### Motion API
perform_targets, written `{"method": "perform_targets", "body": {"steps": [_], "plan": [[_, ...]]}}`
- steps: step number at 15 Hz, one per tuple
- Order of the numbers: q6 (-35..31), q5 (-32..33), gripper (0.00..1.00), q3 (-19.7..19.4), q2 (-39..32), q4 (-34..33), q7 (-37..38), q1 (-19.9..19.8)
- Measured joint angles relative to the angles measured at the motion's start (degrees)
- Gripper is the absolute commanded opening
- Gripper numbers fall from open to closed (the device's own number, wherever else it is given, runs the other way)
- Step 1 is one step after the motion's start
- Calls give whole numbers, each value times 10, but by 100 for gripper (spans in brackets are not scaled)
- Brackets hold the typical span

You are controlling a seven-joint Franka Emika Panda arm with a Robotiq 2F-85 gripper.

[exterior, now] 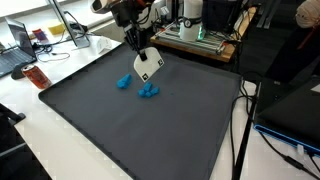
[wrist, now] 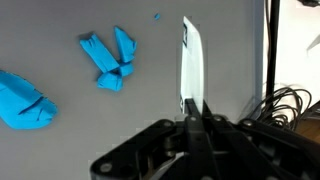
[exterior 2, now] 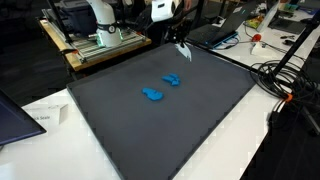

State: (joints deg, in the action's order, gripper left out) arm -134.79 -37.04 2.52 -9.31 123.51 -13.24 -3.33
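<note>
cluttered lab gear, a laptop (exterior: 15, 45) and loose cables (exterior 2: 282, 75) ring a white table (exterior: 45, 120) covered by a large dark gray mat (exterior: 120, 130). the gripper (exterior: 140, 52) hangs over the far part of the mat, in the upper middle of both exterior views. its fingers are pinched tight on a thin white card (exterior: 149, 66) with black dots on its face. in the wrist view the card (wrist: 190, 60) shows edge-on as a narrow white strip that runs up from between the dark fingers in the lower middle of the frame, and it looks to be off the mat. two blue things lie on the mat clear of the card. a folded blue piece (wrist: 110, 60) sits in the upper left of the wrist view, and a second blue piece (wrist: 22, 100) lies at the left edge. in both exterior views the pair lies close together near the middle of the mat, below the gripper in the frame.
</note>
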Motion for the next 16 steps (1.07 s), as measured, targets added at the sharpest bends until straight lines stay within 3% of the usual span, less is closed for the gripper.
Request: {"method": "perform_targets", "body": {"steps": [9,16], "plan": [[8,-75,1,-8,-69,-14,-105,-43],[13,-91,1,-20,-111,-49,-120,-80]]}}
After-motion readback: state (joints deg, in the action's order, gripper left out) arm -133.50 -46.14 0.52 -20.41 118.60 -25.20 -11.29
